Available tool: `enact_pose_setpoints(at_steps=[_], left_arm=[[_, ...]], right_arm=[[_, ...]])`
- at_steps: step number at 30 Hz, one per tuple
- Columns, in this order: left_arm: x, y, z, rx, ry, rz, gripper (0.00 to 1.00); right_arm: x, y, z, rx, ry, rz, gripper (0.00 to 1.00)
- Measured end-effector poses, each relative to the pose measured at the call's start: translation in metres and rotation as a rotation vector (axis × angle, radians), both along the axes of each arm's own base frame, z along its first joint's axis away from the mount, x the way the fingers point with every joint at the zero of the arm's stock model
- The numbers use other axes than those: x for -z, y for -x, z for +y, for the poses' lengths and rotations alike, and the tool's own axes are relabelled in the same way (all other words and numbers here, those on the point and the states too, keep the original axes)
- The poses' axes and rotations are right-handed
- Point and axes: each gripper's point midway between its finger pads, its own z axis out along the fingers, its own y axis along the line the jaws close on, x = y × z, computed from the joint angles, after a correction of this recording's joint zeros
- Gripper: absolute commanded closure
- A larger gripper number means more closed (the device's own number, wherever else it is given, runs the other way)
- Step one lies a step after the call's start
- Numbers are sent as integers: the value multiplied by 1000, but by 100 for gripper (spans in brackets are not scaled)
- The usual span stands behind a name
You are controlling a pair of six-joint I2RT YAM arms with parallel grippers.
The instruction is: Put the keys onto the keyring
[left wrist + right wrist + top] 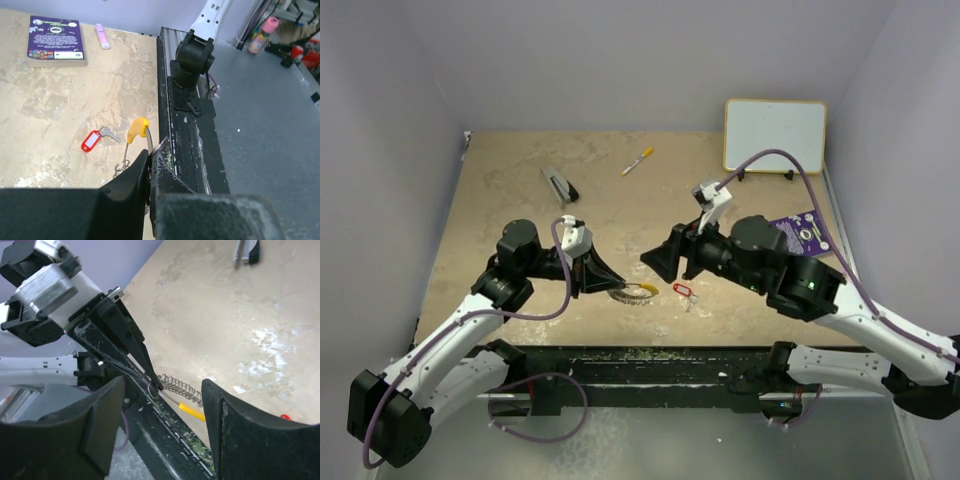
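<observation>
Left gripper (616,284) is pinched tight on the keyring (636,291), close to the table's (520,190) near edge. Right gripper (652,262) has its jaws wide and empty, hovering just right of the ring. Keys (684,292) with red tag lie flat on the table, right of the ring, not touching it.

Soft, even light from overhead keeps the table (520,200) bright, with only faint, diffuse shadows lying under the arms (470,320). In both wrist views the close fingers (127,190) fill the foreground as dark, blurred shapes, while the keys (95,139) and the keyring (138,129) farther off look reasonably sharp. The overhead view is a little soft and grainy throughout.
</observation>
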Motion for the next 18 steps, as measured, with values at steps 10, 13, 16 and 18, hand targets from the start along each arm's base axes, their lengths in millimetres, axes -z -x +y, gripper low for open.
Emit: enact_pose_setpoints(at_steps=[10,13,16,18], left_arm=[[-10,-19,-6,-153,31,295,96],[-14,-22,-8,-178,46,366,96],[-18,-24,-8,-199,62,433,96],[-21,-25,-9,-209,72,465,96]], right_arm=[[36,-3,-1,-98,82,-200,50],[63,1,0,-151,140,-219,49],[72,4,-1,-182,149,-254,49],[67,7,-4,-191,128,-287,52]])
